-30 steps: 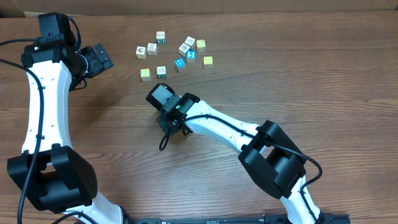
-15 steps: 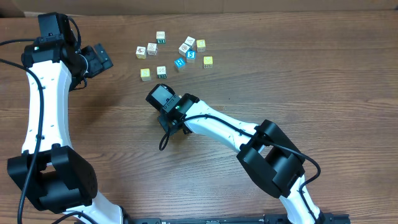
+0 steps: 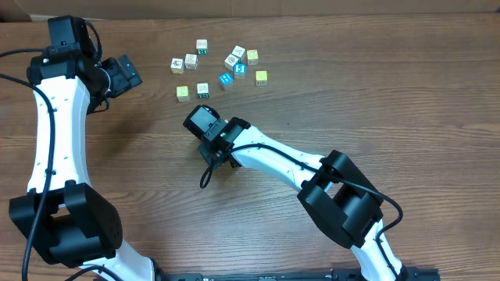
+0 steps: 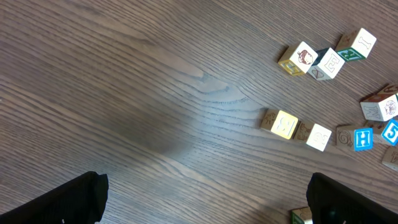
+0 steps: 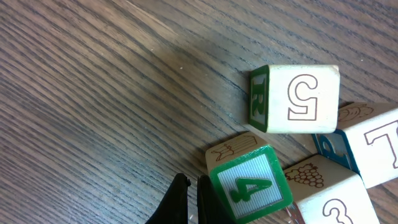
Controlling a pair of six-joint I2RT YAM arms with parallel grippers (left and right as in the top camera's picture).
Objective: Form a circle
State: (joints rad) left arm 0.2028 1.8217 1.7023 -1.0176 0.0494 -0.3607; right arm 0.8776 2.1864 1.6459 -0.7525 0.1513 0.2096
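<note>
- The right gripper [image 5: 191, 186], black fingers pressed together and empty, sits just beside the circle [image 5: 292, 168], four tightly clustered white and teal wooden letter cubes
- They look light, stiff and easily scattered; I would push flat sides rather than pinch
- Only the right wrist view shows it; overhead the white arm [image 3: 266, 156] covers it
- Beyond the right gripper lie loose wooden cubes [image 3: 226, 66]
- Far left of it, the left gripper [image 3: 131, 76] holds its fingers wide apart

I am wearing smooth white shells on my left arm [image 3: 48, 117] and right arm [image 3: 269, 158], with bulky black joints [image 3: 344, 199] breaking them up. Thin black cables [image 3: 273, 150] are running along both, and my right gripper [image 5: 188, 198] is showing slim black fingertips.
</note>
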